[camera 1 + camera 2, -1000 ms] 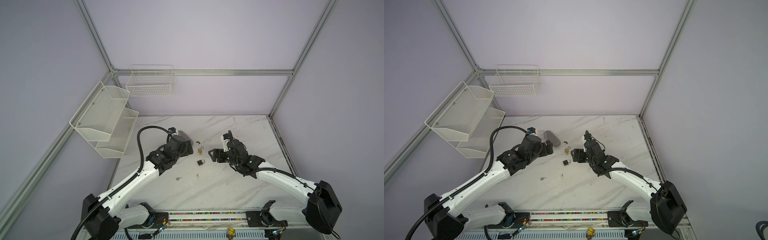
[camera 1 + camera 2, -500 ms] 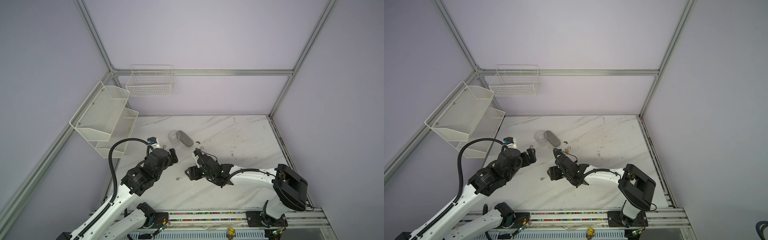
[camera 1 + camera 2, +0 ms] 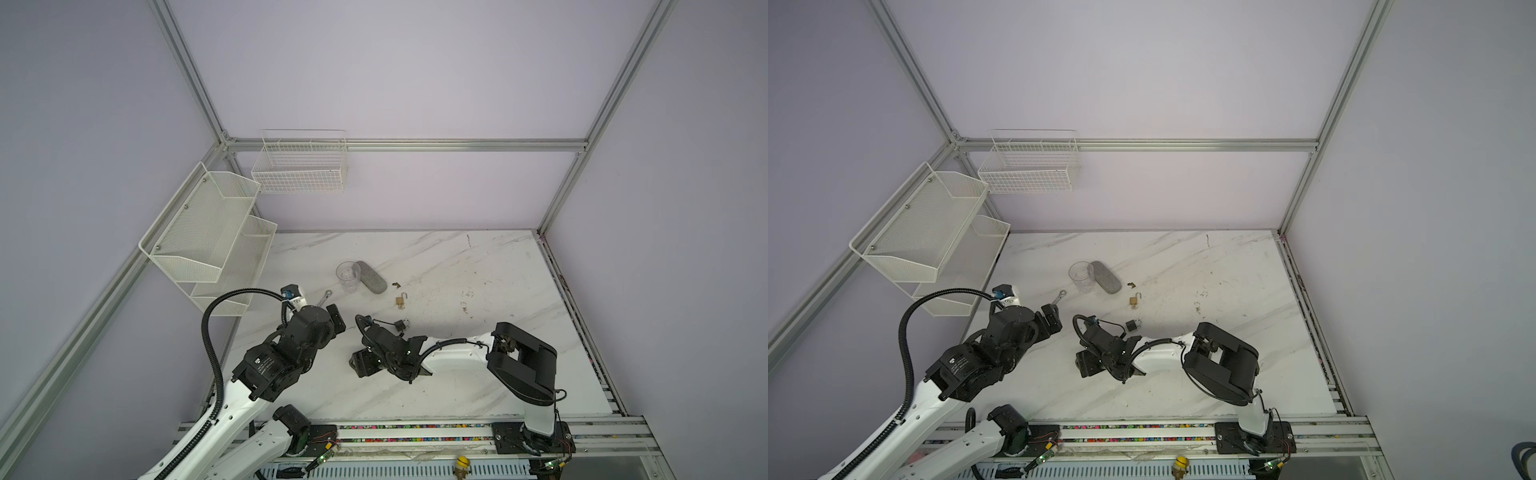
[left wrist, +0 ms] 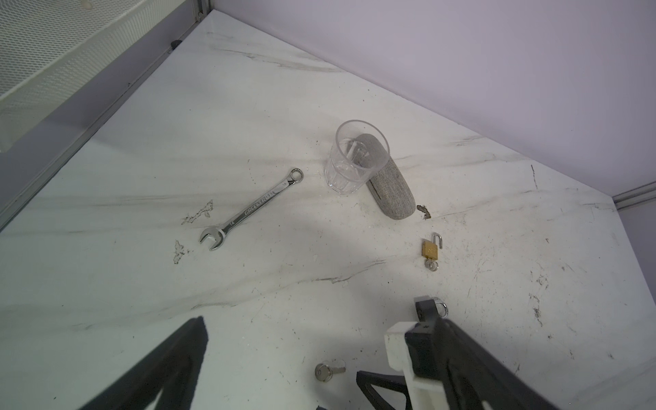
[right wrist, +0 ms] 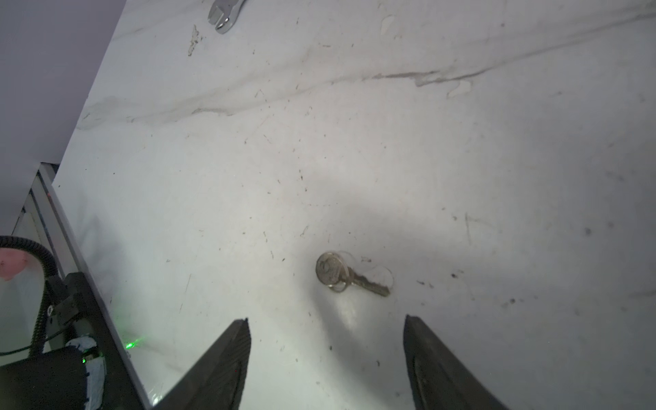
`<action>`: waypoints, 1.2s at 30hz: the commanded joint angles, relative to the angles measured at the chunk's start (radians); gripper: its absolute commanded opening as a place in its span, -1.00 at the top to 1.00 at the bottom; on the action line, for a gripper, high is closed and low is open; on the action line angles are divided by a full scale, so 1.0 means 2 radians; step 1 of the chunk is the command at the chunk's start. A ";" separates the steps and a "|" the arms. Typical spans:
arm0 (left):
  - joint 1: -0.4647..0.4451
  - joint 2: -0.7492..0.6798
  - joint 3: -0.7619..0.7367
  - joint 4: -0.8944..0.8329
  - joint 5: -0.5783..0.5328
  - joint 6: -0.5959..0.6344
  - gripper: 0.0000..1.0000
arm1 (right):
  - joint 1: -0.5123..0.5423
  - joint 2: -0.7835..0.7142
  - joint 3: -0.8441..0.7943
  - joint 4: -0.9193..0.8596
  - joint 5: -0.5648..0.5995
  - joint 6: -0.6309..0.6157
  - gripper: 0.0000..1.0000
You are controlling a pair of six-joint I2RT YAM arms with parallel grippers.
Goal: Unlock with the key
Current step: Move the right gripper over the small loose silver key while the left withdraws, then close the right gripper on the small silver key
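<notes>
Hovering right gripper (image 5: 326, 319), jaws apart, empty | key (image 5: 349, 275) on table (image 5: 390, 159) near it | left gripper (image 4: 312, 310) spread wide, empty

White marble-patterned table (image 3: 457, 266): clear glass tumbler (image 3: 348, 275) just beside grey fabric oblong pouch (image 3: 372, 283) toward the rear edge; chrome spanner (image 3: 325, 297) toward the left edge; open-shackled brass padlock (image 3: 400, 301), black padlock (image 3: 400, 326) and silver key (image 5: 349, 275) nearer the middle

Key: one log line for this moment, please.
phase: pre-grasp | key: flat on table, ungripped | right gripper: open, key just ahead | left gripper: open, empty | black padlock: on table, unheld
</notes>
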 commanded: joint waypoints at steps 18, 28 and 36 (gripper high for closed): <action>0.006 -0.028 -0.025 -0.009 -0.024 -0.035 -0.99 | 0.011 0.045 0.077 -0.066 0.037 -0.053 0.14; 0.005 -0.034 -0.034 -0.006 -0.023 -0.040 -1.00 | 0.016 0.065 0.093 -0.077 0.039 -0.062 0.32; 0.005 -0.032 -0.040 -0.001 -0.022 -0.041 -1.00 | 0.016 0.074 0.102 -0.085 0.044 -0.068 0.45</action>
